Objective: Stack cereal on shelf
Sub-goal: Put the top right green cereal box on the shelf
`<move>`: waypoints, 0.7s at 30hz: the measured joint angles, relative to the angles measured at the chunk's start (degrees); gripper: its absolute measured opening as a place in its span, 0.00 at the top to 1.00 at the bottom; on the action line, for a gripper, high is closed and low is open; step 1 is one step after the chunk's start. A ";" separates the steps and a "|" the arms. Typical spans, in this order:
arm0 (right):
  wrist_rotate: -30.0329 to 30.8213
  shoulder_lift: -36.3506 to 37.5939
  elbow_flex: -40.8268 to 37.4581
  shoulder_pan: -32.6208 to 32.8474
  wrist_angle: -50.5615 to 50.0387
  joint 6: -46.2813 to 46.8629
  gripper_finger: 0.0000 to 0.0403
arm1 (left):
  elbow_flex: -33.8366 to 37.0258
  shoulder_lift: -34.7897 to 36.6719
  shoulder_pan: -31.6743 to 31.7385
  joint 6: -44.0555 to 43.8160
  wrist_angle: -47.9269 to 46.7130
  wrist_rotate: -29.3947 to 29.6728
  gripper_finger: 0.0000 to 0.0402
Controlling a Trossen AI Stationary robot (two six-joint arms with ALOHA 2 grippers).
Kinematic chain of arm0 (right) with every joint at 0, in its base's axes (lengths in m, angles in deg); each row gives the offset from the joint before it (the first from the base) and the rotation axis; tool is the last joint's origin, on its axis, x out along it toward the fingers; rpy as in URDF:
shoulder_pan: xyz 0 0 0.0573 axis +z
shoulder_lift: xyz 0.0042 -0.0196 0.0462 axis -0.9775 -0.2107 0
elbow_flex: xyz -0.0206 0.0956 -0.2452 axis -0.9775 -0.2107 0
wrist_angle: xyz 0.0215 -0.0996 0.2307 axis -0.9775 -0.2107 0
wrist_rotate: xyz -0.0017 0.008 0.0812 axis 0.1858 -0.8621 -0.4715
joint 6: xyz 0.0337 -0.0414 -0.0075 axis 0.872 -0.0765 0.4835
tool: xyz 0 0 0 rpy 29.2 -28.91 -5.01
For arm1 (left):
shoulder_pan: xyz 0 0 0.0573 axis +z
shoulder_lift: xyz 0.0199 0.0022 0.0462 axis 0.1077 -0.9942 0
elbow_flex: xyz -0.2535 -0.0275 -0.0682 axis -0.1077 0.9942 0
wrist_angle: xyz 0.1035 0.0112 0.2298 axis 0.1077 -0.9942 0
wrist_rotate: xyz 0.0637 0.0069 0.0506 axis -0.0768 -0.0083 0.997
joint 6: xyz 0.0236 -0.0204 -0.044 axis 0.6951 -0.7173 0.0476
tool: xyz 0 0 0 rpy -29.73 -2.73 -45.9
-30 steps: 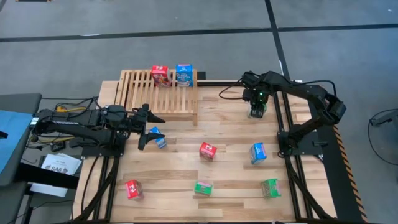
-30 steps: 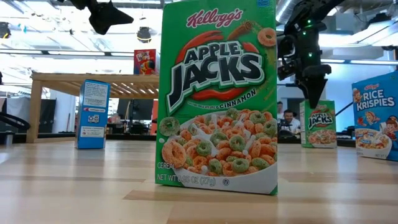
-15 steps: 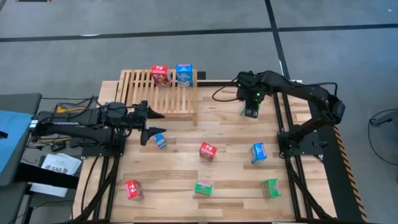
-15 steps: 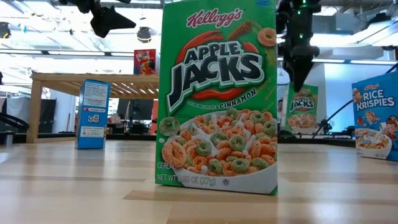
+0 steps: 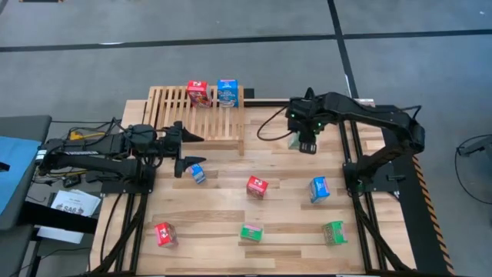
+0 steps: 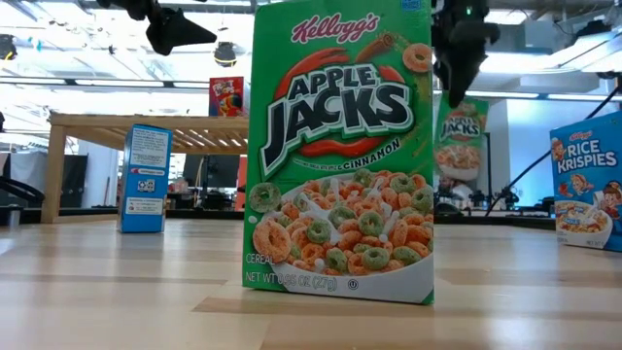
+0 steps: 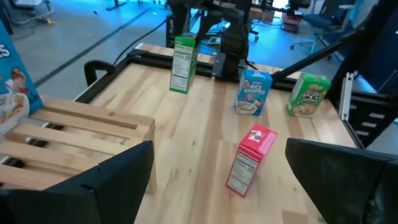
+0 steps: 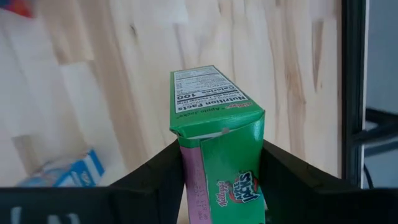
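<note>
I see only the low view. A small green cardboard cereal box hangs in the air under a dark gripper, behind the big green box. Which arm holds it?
Observer: The right gripper. Its wrist view shows the green cardboard cereal box clamped between both fingers.
Operator: How many boxes stand on the light wooden slatted shelf?
Observer: Two in the high view: a red box and a blue box, side by side at its far edge.
Operator: Where is the left gripper?
Observer: The left gripper is open beside the shelf's near edge, close to a second blue box on the tabletop.
</note>
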 joint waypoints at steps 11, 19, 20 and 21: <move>0.02 0.00 7.24 9.85 1.47 4.56 0.49 | 0.00 -1.26 -0.02 2.97 3.70 0.00 0.12; 0.03 -0.06 9.55 15.08 5.98 7.43 0.49 | -0.04 -8.76 -1.53 4.69 11.02 -1.56 0.12; 0.03 -0.07 9.73 15.54 6.34 7.48 0.49 | -0.04 -9.77 -1.67 4.73 11.63 -1.57 0.12; 0.03 -0.06 9.86 16.04 6.83 7.50 0.49 | -0.04 -10.93 -1.81 4.74 12.42 -1.53 0.12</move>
